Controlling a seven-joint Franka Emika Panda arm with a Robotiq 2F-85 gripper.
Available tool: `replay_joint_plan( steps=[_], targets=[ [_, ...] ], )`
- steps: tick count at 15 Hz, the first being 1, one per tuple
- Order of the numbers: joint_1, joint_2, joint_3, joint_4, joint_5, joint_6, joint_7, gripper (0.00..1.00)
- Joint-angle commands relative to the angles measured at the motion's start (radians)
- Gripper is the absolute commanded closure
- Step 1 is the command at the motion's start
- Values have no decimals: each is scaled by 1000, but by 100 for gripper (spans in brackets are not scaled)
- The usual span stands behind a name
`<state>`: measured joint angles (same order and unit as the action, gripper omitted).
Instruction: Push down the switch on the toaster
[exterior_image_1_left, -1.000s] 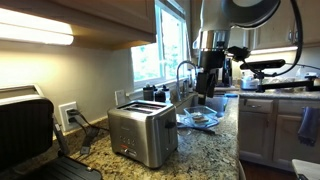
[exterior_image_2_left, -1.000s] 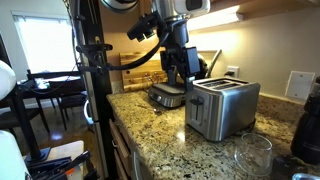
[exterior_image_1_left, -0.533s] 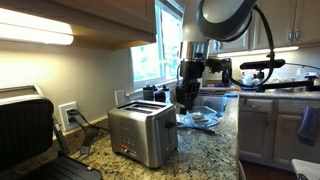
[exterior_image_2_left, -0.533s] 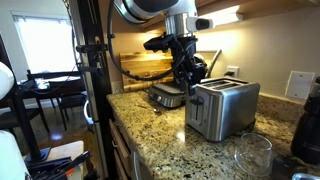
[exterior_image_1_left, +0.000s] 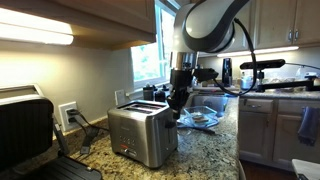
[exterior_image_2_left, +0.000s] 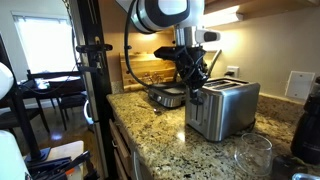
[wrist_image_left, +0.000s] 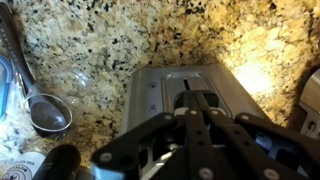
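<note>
The toaster (exterior_image_1_left: 143, 135) is a brushed steel two-slot box on the granite counter, seen in both exterior views (exterior_image_2_left: 224, 108). In the wrist view its narrow end with the lever slit (wrist_image_left: 188, 84) lies straight below me. My gripper (exterior_image_1_left: 172, 103) hangs just above the toaster's narrow end away from the wall, fingers pressed together with nothing between them (exterior_image_2_left: 196, 88) (wrist_image_left: 196, 102). The switch shows just past my fingertips in the wrist view.
A black-lidded grill (exterior_image_1_left: 25, 125) stands near the wall outlet (exterior_image_1_left: 68, 115). A sink faucet (exterior_image_1_left: 184, 74) and a plate (exterior_image_1_left: 200, 119) lie beyond the toaster. A clear glass (exterior_image_2_left: 250, 155) stands near the toaster. A metal scoop (wrist_image_left: 48, 112) lies beside the toaster.
The arm has swung from over the front of the counter toward the toaster and come down over its end. The jaws went from open to shut.
</note>
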<state>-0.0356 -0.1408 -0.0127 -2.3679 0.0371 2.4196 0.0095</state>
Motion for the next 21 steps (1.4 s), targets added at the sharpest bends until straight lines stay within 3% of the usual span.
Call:
replay_joint_plan(
  steps=[1, 5, 17, 21],
  targets=[
    [15, 37, -12, 11, 68, 21, -39, 98],
    [21, 75, -10, 1, 147, 98, -132, 99],
    [-7, 240, -8, -56, 198, 277, -314, 98],
    [-9, 212, -10, -31, 197, 215, -306, 98]
  ],
)
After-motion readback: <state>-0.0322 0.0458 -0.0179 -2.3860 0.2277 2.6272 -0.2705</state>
